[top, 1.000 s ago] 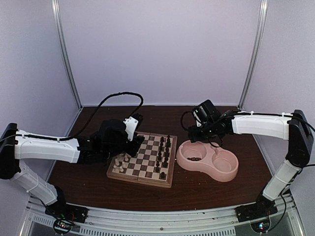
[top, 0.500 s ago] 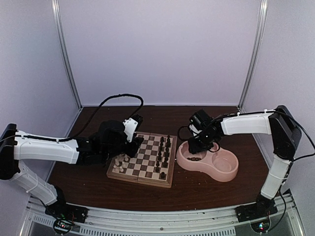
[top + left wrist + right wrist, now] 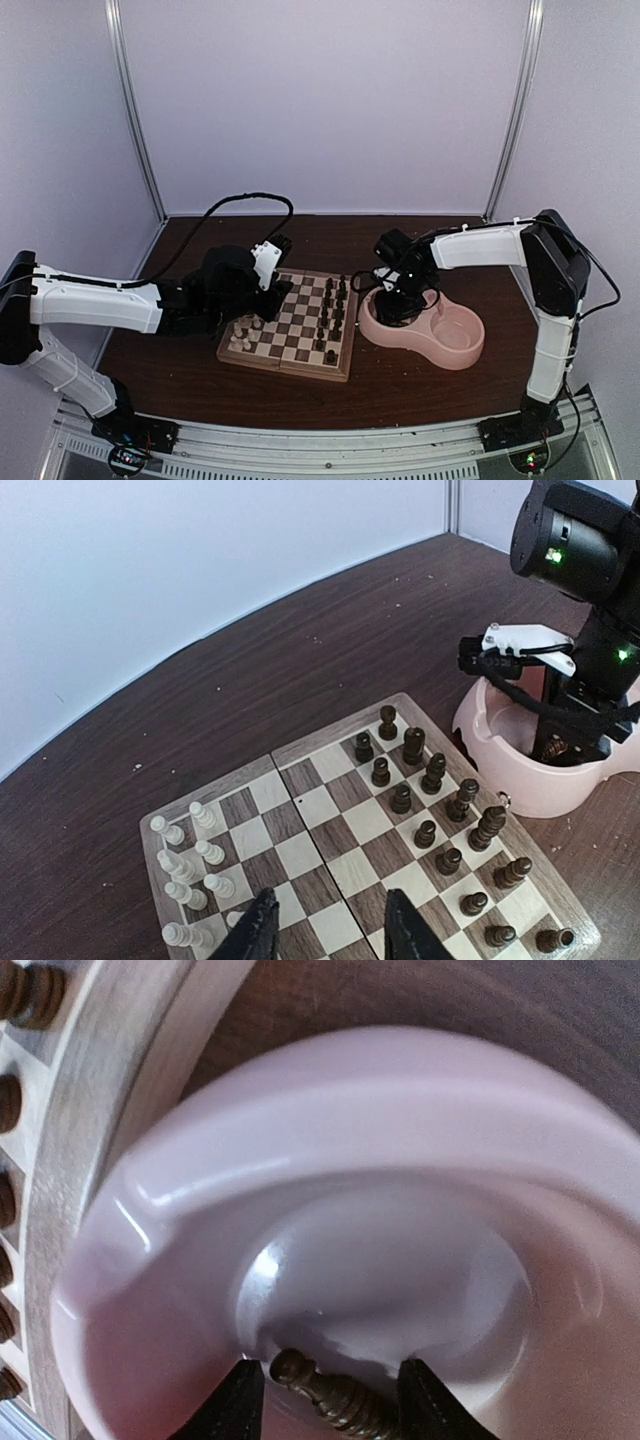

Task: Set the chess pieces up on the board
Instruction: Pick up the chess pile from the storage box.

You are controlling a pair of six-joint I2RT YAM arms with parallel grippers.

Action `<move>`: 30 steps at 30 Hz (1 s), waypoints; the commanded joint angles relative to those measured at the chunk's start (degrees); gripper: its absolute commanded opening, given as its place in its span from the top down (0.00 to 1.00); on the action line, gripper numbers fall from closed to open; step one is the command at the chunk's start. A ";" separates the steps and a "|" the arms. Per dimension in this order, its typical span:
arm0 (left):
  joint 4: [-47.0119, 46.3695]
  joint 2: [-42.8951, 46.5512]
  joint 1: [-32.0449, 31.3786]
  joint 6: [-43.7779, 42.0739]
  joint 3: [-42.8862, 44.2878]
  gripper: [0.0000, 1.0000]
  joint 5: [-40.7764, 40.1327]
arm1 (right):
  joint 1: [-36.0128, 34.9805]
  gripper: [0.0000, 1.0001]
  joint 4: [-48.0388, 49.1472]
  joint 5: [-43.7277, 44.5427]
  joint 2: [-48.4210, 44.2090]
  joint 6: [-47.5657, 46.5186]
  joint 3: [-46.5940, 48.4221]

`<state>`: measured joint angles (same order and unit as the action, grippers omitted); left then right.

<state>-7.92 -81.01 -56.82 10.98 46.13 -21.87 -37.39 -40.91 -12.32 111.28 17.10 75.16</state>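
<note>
R end effector (image 3: pixel 325 1400) is down in the pink bowl (image 3: pixel 330 1090) beside the board (image 3: pixel 330 825), fingers either side of a dark piece (image 3: pixel 325 1390) lying inside; can't tell if pinched. L end effector (image 3: pixel 325 930) hovers over board nr cream pieces (image 3: pixel 190 865), fingers spread.

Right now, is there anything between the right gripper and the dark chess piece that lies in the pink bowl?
Nothing visible. The right gripper is down in the compartment of the pink bowl nearer the board, one finger on each side of the dark piece, which lies on the bottom.
</note>
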 commanded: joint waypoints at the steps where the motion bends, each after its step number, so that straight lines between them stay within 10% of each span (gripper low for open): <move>1: -1.83 -0.11 0.39 -0.23 0.83 0.63 1.22 | -1.34 0.51 -7.90 1.01 -0.60 -1.80 -0.09; 13: -1.39 0.69 0.44 0.88 0.06 0.62 3.22 | -3.42 0.51 -14.72 14.53 4.35 -3.25 0.74; 26: -1.20 2.16 0.39 0.77 -0.43 0.62 3.16 | -2.30 0.93 -6.29 3.35 -1.86 -3.97 -1.42; 30: -1.19 2.11 0.44 0.59 -0.43 0.62 3.10 | -2.03 0.90 -5.46 2.24 -6.77 -3.37 -0.99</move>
<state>-7.55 -80.16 -56.82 11.31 46.13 -19.20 -39.83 -49.08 -7.90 109.75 13.43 74.48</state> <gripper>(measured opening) 0.377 0.151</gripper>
